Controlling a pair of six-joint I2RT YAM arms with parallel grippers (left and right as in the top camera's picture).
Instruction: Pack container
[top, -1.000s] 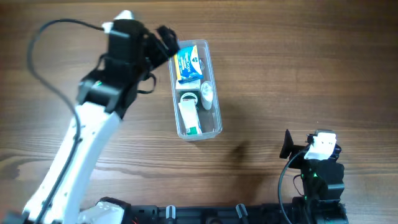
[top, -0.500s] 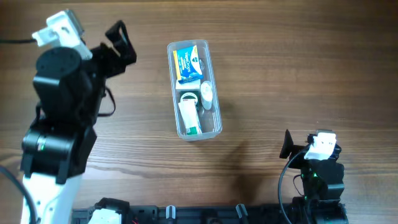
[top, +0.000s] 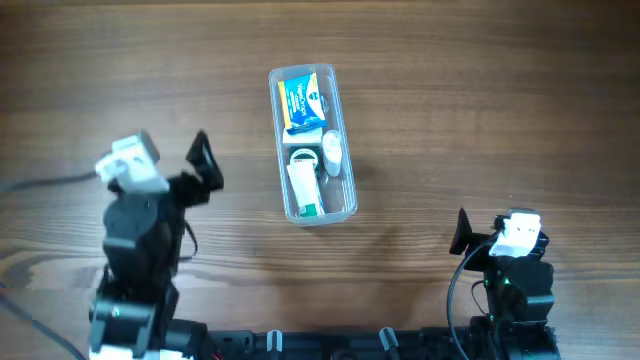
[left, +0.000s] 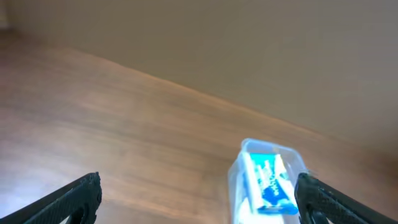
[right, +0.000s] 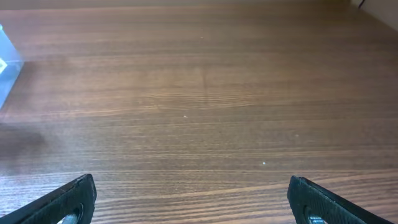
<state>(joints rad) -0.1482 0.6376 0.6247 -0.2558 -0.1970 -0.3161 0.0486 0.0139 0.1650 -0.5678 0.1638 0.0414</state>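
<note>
The container (top: 345, 150), a long clear plastic tub, lies on the wooden table in the overhead view. It holds a blue packet (top: 301, 104), a white tube (top: 305, 186) and a small white item (top: 333, 150). It shows blurred in the left wrist view (left: 236, 177) with the blue packet (left: 268, 183) inside. My left gripper (top: 203, 165) is open and empty, left of the container and apart from it; its fingers frame the left wrist view (left: 198, 199). My right gripper (top: 463, 232) is open and empty at the front right; its fingers show in the right wrist view (right: 193, 199).
The table's far edge meets a plain beige wall (left: 249, 50) in the left wrist view. A corner of the container (right: 7, 68) shows at the left edge of the right wrist view. A black rail (top: 320, 345) runs along the table's front edge.
My left arm has drawn back from beside the container's far end, leftward and then toward the front of the table. The right arm and the container have not moved.
</note>
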